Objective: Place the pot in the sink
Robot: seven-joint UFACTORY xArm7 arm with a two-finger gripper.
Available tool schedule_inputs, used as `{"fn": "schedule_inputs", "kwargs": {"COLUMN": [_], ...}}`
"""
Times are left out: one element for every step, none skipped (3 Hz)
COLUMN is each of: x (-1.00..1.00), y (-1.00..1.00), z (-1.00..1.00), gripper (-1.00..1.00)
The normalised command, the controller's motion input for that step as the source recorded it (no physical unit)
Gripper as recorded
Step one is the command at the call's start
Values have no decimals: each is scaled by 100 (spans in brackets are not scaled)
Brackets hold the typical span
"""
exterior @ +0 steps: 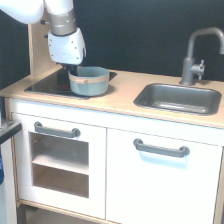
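Observation:
The pot (90,83) is small, round and light blue-grey with a tan band at the rim. It stands on the black stovetop (45,85) at the exterior view's left. My gripper (70,69) hangs from the white arm right at the pot's left rim, fingers dark and mostly hidden behind the rim. I cannot tell whether it is open or shut. The sink (177,98) is a grey metal basin in the wood countertop at the exterior view's right, with nothing in it.
A grey faucet (196,55) rises behind the sink. A wooden panel (37,50) stands behind the stovetop at the left. Bare light wood countertop (122,92) lies between stovetop and sink. White cabinet doors with grey handles are below.

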Motion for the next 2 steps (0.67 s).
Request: {"fn": "schedule_inputs", "kwargs": {"x": [-28,100], "y": [-3,3], "z": [-100,64], "gripper": [-61,-25]}}
